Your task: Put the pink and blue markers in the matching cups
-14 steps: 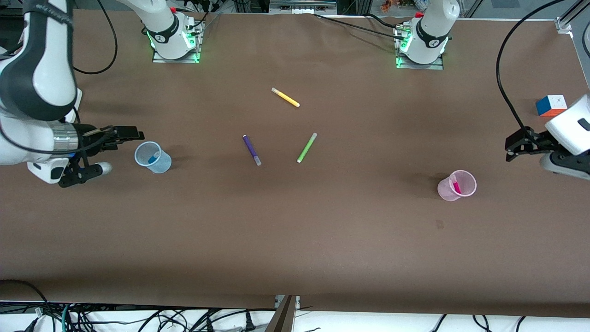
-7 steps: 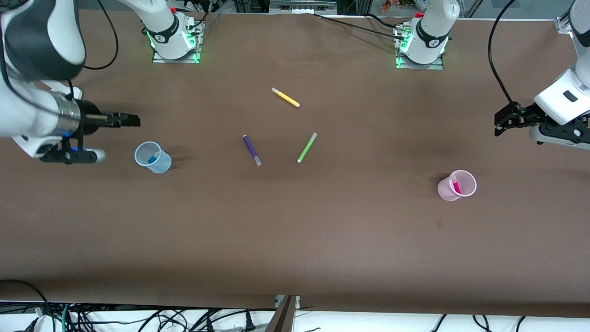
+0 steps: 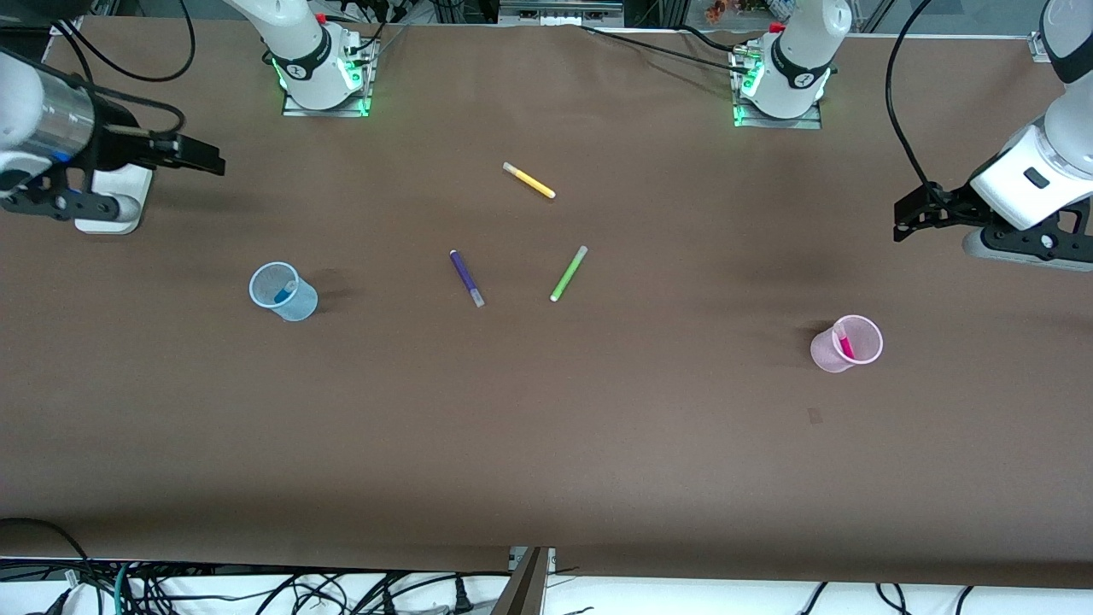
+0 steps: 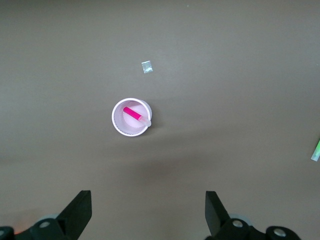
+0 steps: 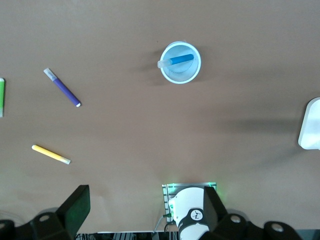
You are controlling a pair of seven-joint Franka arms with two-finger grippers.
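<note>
The pale blue cup (image 3: 301,304) stands toward the right arm's end of the table with the blue marker (image 3: 280,295) leaning inside it. The pale pink cup (image 3: 824,354) stands toward the left arm's end with the pink marker (image 3: 844,344) inside. My right gripper (image 3: 212,162) is open and empty, up over the table's end, apart from the blue cup (image 5: 186,77) and its marker (image 5: 179,59). My left gripper (image 3: 902,224) is open and empty, up over the table, apart from the pink cup (image 4: 117,125) and its marker (image 4: 134,114).
A dark purple pen (image 3: 466,278), a lime green pen (image 3: 568,273) and a yellow pen (image 3: 529,180) lie on the middle of the brown table. A white block (image 3: 111,209) sits under the right arm. A small patch (image 3: 815,416) marks the table nearer the camera than the pink cup.
The right arm has lifted, and both arms have drawn back toward the robots' bases. The right gripper left the blue cup's side; the left gripper moved inward. Cups and markers have not moved.
</note>
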